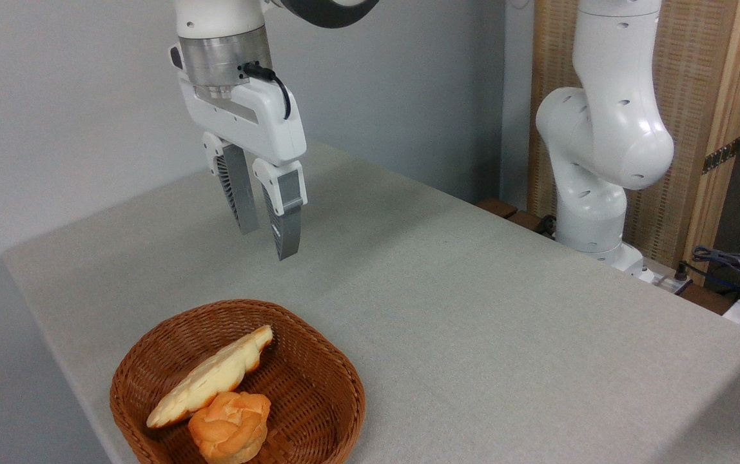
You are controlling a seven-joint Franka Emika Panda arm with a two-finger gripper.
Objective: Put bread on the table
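Long, leaf-shaped bread [212,377]: pale yellow, browned scalloped edge, lying in wicker basket [325,386] against orange bun [231,425]. Claw [268,241] parted, empty, raised above grey worktop [473,309], behind the basket.

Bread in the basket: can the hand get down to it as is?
Probably yes. The hand hangs open above the table, behind the basket, with nothing between. The bread lies exposed on top, leaning on the basket wall; only the bun touching its lower end crowds a grasp there.
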